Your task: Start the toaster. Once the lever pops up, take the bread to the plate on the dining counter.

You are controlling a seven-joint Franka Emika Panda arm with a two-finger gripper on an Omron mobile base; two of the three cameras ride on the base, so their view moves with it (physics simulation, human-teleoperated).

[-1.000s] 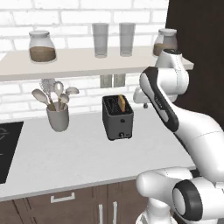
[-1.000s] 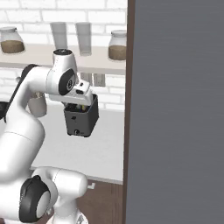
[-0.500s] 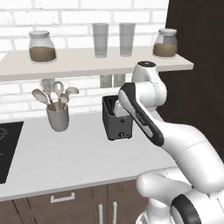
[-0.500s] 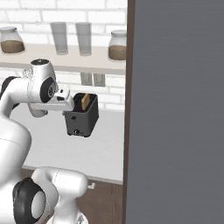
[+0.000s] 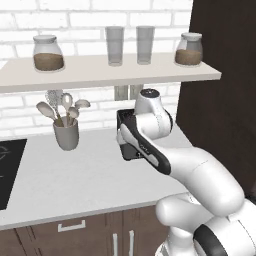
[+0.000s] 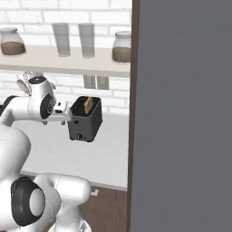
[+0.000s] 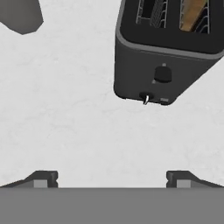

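With the pincer spread wide and empty at the bottom of the hand view, the toaster sits upper right on the white surface, its bread, likely light and crumbly, best pinched by its exposed top edge.

Arm bent low, forearm reaching forward; claw pointing down, fingers spread wide, holding nothing.
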